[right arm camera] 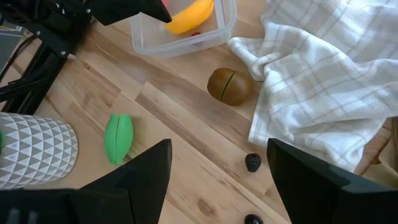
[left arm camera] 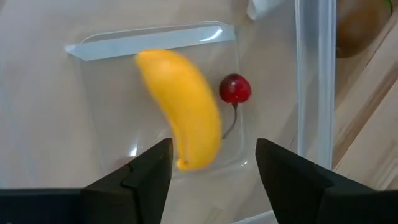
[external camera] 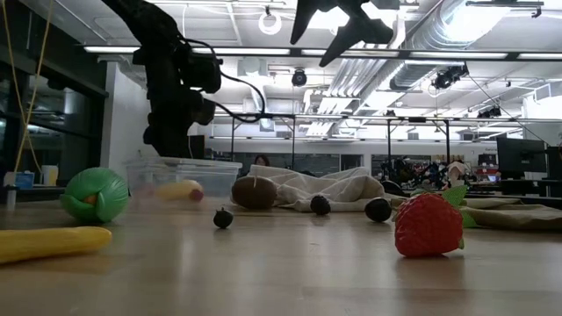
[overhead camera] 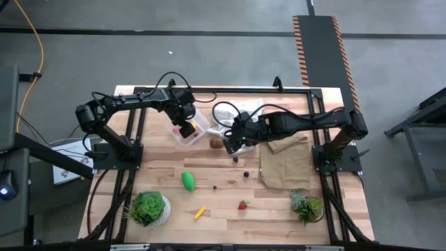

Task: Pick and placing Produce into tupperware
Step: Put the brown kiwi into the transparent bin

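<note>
Risk 1: banana piece (left arm camera: pixel 181 107) lies in the tupperware (left arm camera: pixel 149 40) right below the left gripper (left arm camera: pixel 211 163), looks slightly blurred, maybe not settled; it could tip or roll onto the cherry (left arm camera: pixel 235 89) beside it, or sit against the wall.
Risk 2: if L arm lifts off at an angle, a finger could clip the container rim and shove the light tub across the wood.
Risk 3: right gripper (right arm camera: pixel 217 163) hangs above the kiwi (right arm camera: pixel 229 86) and white checked cloth (right arm camera: pixel 323 74); going down for the kiwi it could snag the cloth edge, which touches the fruit.
Risk 4: kiwi is round, prob rolls if pinched off-centre.
L jaws: apart, released, nothing between them; banana lies just beyond the tips, not touching as far as I can tell.
R jaws: wide apart, empty; kiwi ahead of the tips, dark berry (right arm camera: pixel 252 162) nearer, between them.
Task things: banana + cherry in tub; kiwi just beside tub; green oval (overhead camera: pixel 188 180), second yellow piece (overhead camera: pixel 200 212), strawberry (overhead camera: pixel 242 205) on the table, well apart from both jaws.
Progress: judged early-mid, most produce not yet placed.
</note>
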Robot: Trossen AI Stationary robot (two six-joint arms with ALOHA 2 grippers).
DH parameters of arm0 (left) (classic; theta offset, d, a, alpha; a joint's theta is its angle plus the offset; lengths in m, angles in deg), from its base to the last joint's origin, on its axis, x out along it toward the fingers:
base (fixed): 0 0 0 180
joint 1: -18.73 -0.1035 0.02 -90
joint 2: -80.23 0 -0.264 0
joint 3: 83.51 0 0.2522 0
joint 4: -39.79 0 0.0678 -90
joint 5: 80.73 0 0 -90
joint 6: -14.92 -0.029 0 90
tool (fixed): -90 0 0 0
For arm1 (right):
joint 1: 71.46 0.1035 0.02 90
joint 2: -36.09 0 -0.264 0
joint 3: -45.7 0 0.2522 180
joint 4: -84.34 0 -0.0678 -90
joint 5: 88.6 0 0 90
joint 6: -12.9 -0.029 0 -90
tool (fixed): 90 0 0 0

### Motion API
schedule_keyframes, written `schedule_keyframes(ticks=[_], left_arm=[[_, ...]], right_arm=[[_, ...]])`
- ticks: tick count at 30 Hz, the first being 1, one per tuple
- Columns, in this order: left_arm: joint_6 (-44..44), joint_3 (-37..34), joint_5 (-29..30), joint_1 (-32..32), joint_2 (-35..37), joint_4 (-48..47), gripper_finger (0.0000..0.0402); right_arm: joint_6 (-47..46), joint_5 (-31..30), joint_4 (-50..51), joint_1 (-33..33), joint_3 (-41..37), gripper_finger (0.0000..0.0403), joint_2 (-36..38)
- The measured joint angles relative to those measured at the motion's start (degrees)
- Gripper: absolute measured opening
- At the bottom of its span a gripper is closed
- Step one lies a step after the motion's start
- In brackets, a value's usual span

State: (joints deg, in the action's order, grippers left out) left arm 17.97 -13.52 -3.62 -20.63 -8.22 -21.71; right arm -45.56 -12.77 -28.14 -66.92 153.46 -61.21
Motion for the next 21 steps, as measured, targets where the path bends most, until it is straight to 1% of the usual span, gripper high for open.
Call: schedule_keyframes(ticks=[3, 8, 14, 18, 21], left_arm=[[-1.12, 0.00, -0.83, 0.00, 0.08, -0.22, 0.0217], [-2.10, 1.45, -3.46, 0.00, 0.17, -2.29, 0.0193], [-5.53, 9.37, -3.51, 0.00, 0.17, -8.32, 0.0156], [-7.58, 15.40, -5.98, 0.12, 0.17, -12.19, 0.0138], [-9.78, 19.66, -8.16, 0.98, 0.22, -15.52, 0.0132]], right_arm=[[0.43, -0.85, 0.01, 0.02, 0.00, 0.0255, 0.00], [1.86, -2.36, 0.00, 0.00, 0.00, 0.0255, 0.00], [2.07, -2.38, -0.04, 0.02, 0.00, 0.0255, 0.01], [3.42, -2.77, -0.33, 0.23, 0.00, 0.0255, 0.05], [5.01, -4.84, 0.82, 1.17, 0.00, 0.0255, 0.88]])
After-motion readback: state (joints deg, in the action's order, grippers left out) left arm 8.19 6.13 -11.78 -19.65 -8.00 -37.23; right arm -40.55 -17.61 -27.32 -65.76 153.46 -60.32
